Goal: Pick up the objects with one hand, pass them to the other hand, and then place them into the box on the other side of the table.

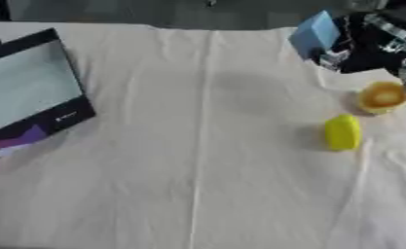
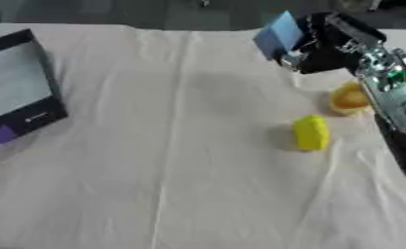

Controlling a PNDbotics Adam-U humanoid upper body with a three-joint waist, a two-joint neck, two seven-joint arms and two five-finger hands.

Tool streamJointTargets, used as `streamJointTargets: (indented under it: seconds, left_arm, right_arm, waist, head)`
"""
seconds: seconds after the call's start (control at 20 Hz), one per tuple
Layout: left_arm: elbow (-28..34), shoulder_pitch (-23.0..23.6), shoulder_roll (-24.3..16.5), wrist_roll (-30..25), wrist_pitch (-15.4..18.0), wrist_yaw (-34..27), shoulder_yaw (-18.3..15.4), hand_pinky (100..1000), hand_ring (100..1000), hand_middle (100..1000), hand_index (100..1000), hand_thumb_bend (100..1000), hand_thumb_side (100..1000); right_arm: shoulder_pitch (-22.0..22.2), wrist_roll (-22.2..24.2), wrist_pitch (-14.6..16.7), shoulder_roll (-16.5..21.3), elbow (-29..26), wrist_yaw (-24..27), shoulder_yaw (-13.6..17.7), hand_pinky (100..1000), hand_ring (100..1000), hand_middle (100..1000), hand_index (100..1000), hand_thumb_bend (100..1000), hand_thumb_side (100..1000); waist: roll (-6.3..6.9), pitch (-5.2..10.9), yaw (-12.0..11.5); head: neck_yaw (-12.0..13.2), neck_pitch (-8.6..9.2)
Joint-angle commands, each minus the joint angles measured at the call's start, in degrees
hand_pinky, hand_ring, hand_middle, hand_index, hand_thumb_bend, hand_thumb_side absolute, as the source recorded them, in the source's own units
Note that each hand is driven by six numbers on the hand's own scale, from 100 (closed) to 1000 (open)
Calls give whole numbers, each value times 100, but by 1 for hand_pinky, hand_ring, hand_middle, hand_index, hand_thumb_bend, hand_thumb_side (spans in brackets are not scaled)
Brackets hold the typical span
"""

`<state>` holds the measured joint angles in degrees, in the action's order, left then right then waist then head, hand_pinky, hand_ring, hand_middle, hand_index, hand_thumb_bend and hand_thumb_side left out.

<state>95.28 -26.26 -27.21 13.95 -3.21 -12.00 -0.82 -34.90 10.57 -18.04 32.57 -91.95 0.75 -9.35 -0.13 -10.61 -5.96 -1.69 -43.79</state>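
White cloth (image 1: 197,170) covers the table. Box (image 1: 31,87) at the left edge. My right hand (image 2: 321,46) sits at the far right corner, fingers closed around a blue block (image 2: 278,34). Yellow piece (image 2: 311,132) and orange round thing (image 1: 382,96) lie near the right edge.

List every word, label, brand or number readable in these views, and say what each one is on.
No text can be read.
Box: a small white mark on its black front rim, too blurred to read.
Blue object in the right hand: no print visible.
Yellow object and orange object: no print visible.
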Motion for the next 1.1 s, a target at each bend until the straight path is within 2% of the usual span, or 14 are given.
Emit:
streamJointTargets:
  seconds: [0.05, 0.35, 0.65, 0.85, 1.1]
  left_arm:
    - [154, -350, -529, -284, -252, 277, 299, 811, 888, 891, 825, 709, 554]
    - [155, -1146, -1027, -833, -802, 584, 960, 808, 884, 886, 830, 716, 568]
    - [157, -1830, -1277, -1391, -1328, 890, 1466, 805, 876, 878, 834, 722, 582]
    - [234, -2286, -1231, -1755, -1564, 1172, 1852, 805, 871, 874, 837, 724, 584]
    - [217, -2881, -929, -2234, -1679, 1463, 2378, 806, 868, 872, 841, 717, 594]
  right_arm:
    - [-83, -292, 68, 95, -380, 140, -149, 795, 700, 563, 619, 226, 100]
    - [-264, -842, 389, -22, -367, 420, -678, 799, 695, 566, 623, 209, 100]
    - [-410, -1309, 689, -258, -176, 462, -1111, 800, 689, 567, 623, 210, 100]
    - [-462, -1370, 875, -458, -43, 363, -1276, 800, 690, 568, 623, 208, 100]
    - [-533, -1305, 1129, -692, 78, 169, -1420, 803, 693, 569, 624, 209, 100]
  waist:
    - [96, 188, 9]
    - [169, 256, -8]
    - [212, 283, -25]
    - [238, 308, -44]
    - [270, 349, -83]
  head:
    - [21, -33]
    - [-6, -33]
    - [-74, -33]
    - [-117, -33]
    - [-156, -33]
